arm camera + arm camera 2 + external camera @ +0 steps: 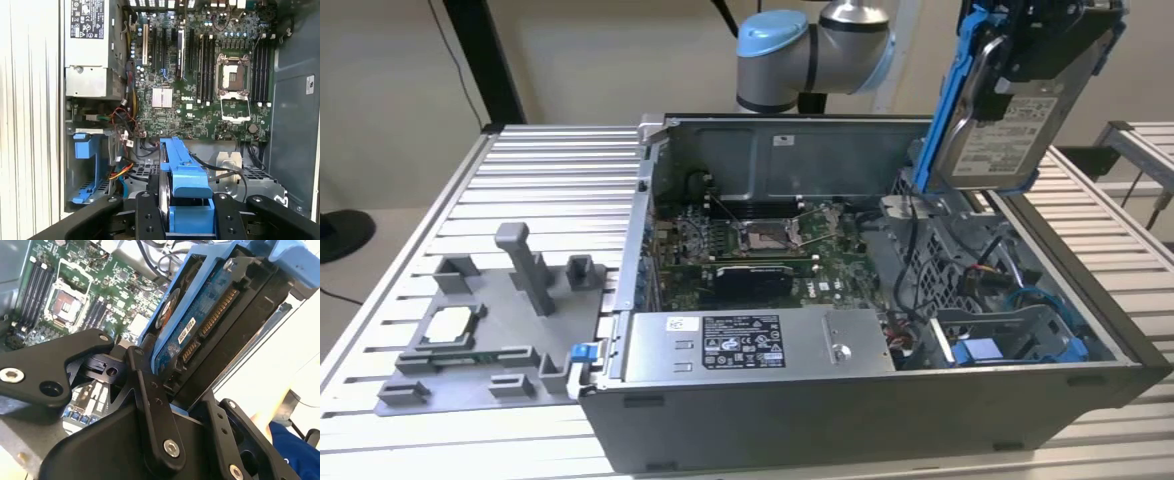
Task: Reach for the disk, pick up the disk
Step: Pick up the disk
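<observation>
The disk (1007,125) hangs upright above the open computer case, near its back corner on the exterior view's right. It is silver-grey with a white label and a blue bracket along its edges. My gripper (1047,45) is shut on its upper part. In the second wrist view the disk (210,325) shows its blue circuit board and connector, clamped between the black fingers (147,390) of my gripper (185,400). In the first wrist view the blue-edged disk (182,175) sits in my gripper (187,220), high over the case.
The open case (854,410) holds a motherboard (747,240), a grey power-supply box (747,345) and a blue drive bay (1014,345). A grey fixture (480,330) lies on the slatted table at the exterior view's left. A blue sleeve (295,450) appears beyond the table.
</observation>
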